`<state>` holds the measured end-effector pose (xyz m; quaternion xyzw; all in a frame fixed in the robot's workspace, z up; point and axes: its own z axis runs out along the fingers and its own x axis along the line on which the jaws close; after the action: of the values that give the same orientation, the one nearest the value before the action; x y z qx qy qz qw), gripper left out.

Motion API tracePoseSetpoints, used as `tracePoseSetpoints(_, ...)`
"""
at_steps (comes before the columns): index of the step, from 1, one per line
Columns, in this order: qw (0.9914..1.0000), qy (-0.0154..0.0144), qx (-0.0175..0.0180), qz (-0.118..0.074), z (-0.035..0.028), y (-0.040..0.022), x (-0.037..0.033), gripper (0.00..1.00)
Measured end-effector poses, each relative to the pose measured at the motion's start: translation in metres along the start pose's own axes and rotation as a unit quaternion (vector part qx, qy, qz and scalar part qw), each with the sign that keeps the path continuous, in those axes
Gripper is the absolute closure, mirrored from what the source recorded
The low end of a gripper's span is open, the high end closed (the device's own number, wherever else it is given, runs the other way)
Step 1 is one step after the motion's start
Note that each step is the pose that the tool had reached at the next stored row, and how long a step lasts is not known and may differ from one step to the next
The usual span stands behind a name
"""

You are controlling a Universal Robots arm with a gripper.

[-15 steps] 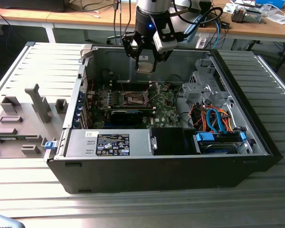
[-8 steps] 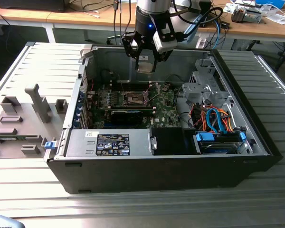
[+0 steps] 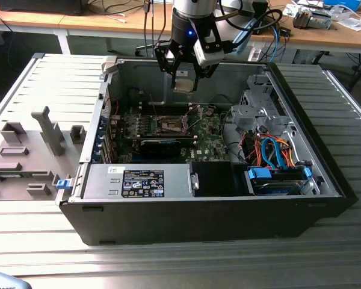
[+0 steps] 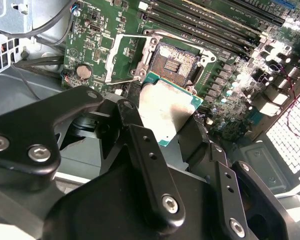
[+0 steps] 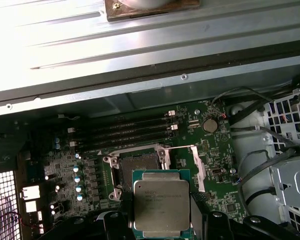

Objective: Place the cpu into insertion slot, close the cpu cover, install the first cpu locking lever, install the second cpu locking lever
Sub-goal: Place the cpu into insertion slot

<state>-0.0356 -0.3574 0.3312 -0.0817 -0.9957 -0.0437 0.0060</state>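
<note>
Ribbed grey metal formed the table (image 3: pixel 168 265), with wooden desks (image 3: pixel 108 21) strewn with cables behind it. One black computer case (image 3: pixel 198 223) lay open on its side on the table, and one grey moulded fixture (image 3: pixel 24 156) sat just beside it at the exterior view's left. A single gripper (image 3: pixel 184 78) hung over the open case, its two fingers (image 4: pixel 140 145) pinching the one cpu (image 3: pixel 184 85) by opposite edges. The chip was held flat, silvery top up, clear above the green motherboard (image 3: pixel 210 141) and not yet seated. In both wrist views the cpu (image 4: pixel 167 107) (image 5: pixel 161 200) covered part of the one bare socket (image 4: pixel 177 62) (image 5: pixel 138 165) beneath it. The socket's metal cover (image 5: pixel 196 167) lay folded open alongside. One round coin battery (image 5: pixel 210 124) sat on the board near that cover, and a bank of long dark memory slots (image 5: pixel 130 132) ran along the socket's other side. Inside the case, a silver power supply (image 3: pixel 138 180) lined the near wall. Blue and orange cables (image 3: pixel 274 153) crowded the corner at the exterior view's right, below a perforated drive cage (image 3: pixel 256 105).
</note>
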Motion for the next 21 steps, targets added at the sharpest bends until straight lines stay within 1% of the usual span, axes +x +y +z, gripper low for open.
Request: tracePoseSetpoints(21, 0.99998, -0.0005, -0.0001, 0.006, 0.0000, 0.0000, 0.0000, 0.46)
